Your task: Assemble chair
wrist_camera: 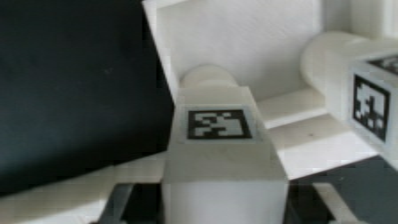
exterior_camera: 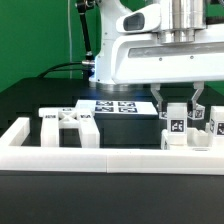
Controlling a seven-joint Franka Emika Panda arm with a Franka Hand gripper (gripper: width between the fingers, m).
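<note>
Exterior view: gripper (exterior_camera: pixel 178 116) low at the view's right, on the upright chair part (exterior_camera: pixel 175 128) just behind the border rail (exterior_camera: pixel 100 157); loose parts (exterior_camera: pixel 66 122) lie well left.
Wrist view: here too we see the part filling the gap between the fingers (wrist_camera: pixel 135 206).
Grip: clenched on it, both sides.
Look: white, blocky, flat top, square tag.

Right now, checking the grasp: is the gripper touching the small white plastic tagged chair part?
Yes: wrist view shows fingers flanking the chair part.
</note>
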